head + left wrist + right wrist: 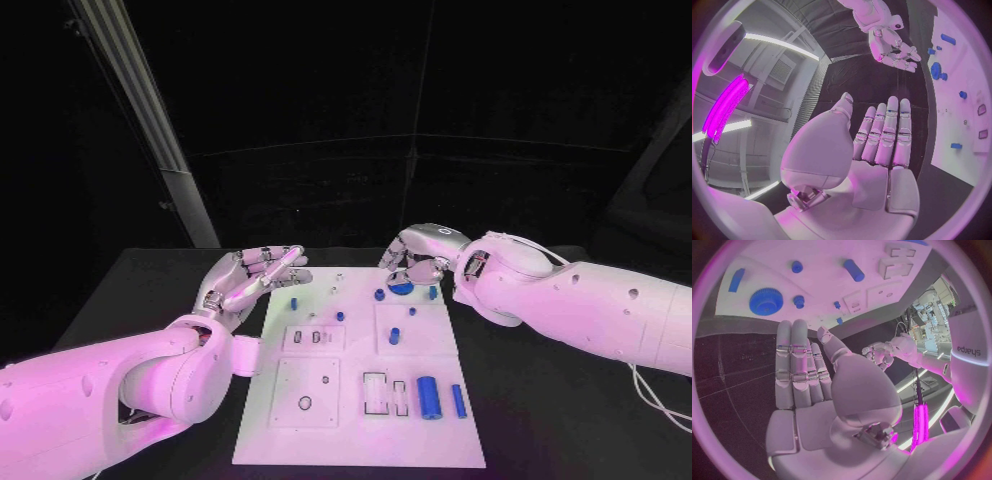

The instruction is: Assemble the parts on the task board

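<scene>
Lying on white task board: small blue parts; both hands empty, fingers straight.

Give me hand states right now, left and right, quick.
Left hand: open, fingers straight, holding nothing.
Right hand: open, fingers extended, holding nothing, near the blue gear on the task board.

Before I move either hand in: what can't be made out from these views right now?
- Head view: right hand covers part of the blue gear; contact cannot be told.
- Head view: small parts at the board's far end are too small to identify.
- Left wrist view: left hand blocks the table; the picture's edge cuts the board.
</scene>
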`<move>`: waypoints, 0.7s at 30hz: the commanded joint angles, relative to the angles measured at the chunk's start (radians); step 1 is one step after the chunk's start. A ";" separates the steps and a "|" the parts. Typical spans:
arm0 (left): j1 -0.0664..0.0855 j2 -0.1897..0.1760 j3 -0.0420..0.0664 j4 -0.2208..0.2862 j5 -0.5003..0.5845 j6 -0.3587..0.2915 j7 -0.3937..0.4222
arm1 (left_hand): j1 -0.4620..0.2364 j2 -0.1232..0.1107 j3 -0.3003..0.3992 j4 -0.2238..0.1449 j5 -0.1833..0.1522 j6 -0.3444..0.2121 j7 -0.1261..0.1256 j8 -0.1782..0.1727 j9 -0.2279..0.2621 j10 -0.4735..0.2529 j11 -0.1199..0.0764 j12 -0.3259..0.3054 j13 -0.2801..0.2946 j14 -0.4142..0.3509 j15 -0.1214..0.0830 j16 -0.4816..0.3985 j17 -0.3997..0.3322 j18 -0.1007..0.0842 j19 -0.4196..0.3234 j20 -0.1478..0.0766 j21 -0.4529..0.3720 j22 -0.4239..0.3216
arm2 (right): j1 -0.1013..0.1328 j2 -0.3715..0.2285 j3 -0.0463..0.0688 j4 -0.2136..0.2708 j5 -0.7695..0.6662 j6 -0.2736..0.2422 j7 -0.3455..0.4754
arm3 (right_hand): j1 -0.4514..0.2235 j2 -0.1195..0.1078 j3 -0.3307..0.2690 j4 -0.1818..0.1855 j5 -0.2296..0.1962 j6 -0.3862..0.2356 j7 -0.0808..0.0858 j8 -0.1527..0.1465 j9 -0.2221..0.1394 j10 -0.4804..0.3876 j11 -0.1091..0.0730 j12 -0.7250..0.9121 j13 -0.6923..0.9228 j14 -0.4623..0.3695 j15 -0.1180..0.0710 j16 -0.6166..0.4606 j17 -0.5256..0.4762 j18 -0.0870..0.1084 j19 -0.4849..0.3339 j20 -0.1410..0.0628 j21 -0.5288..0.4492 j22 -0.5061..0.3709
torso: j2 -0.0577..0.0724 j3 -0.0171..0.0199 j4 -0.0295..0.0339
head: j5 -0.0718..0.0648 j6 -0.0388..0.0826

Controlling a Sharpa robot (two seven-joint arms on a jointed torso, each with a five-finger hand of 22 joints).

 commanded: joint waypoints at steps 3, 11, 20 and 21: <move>0.003 0.004 0.001 0.007 -0.012 0.029 0.001 | 0.003 0.007 -0.004 -0.005 0.000 0.008 0.001 -0.006 -0.002 -0.002 0.003 -0.007 -0.001 0.008 0.000 -0.007 0.001 0.014 0.008 0.001 0.002 -0.002 | 0.005 0.020 0.002 -0.017 -0.130 0.072 -0.067 | -0.022 -0.003 0.030 0.001 -0.004 -0.011 -0.002 -0.002 -0.001 -0.022 0.005 -0.002 0.001 0.044 -0.001 0.107 0.066 0.011 0.002 0.003 0.062 0.037 | 0.032 -0.0005 0.0103 | -0.007 0.004; 0.003 0.005 0.001 0.010 -0.012 0.035 -0.002 | 0.003 0.009 -0.007 -0.009 0.000 0.007 0.003 -0.012 -0.003 -0.008 0.005 -0.016 -0.002 0.005 0.002 -0.014 0.001 0.014 0.011 0.001 0.001 -0.005 | 0.006 0.052 0.002 -0.048 -0.144 0.076 -0.075 | -0.039 -0.012 0.072 0.004 -0.004 -0.032 0.001 -0.003 -0.001 -0.053 0.008 -0.002 0.001 0.032 0.006 0.233 0.142 0.012 -0.009 0.008 0.146 0.088 | 0.049 0.0036 0.0149 | -0.006 0.009; 0.004 0.010 0.001 0.007 -0.012 0.040 -0.005 | 0.003 0.010 -0.010 -0.010 0.000 0.007 0.004 -0.015 -0.004 -0.010 0.006 -0.020 -0.002 0.002 0.003 -0.020 0.000 0.013 0.012 0.002 -0.001 -0.007 | 0.005 0.072 0.002 -0.071 -0.148 0.100 -0.071 | -0.053 -0.016 0.108 0.010 -0.008 -0.039 0.004 -0.002 -0.001 -0.064 0.012 -0.002 0.001 0.025 0.009 0.384 0.275 0.002 -0.004 0.016 0.249 0.190 | 0.057 0.0061 0.0184 | -0.007 0.005; 0.004 0.009 0.001 0.007 -0.012 0.040 -0.005 | 0.003 0.010 -0.010 -0.010 0.000 0.007 0.004 -0.015 -0.004 -0.010 0.006 -0.020 -0.002 0.002 0.003 -0.020 0.000 0.013 0.012 0.002 -0.001 -0.007 | 0.005 0.073 0.002 -0.072 -0.148 0.106 -0.072 | -0.054 -0.016 0.112 0.011 -0.008 -0.038 0.005 -0.002 -0.001 -0.064 0.012 -0.002 0.001 0.026 0.008 0.404 0.296 -0.001 0.001 0.017 0.265 0.211 | 0.058 0.0059 0.0190 | -0.008 0.005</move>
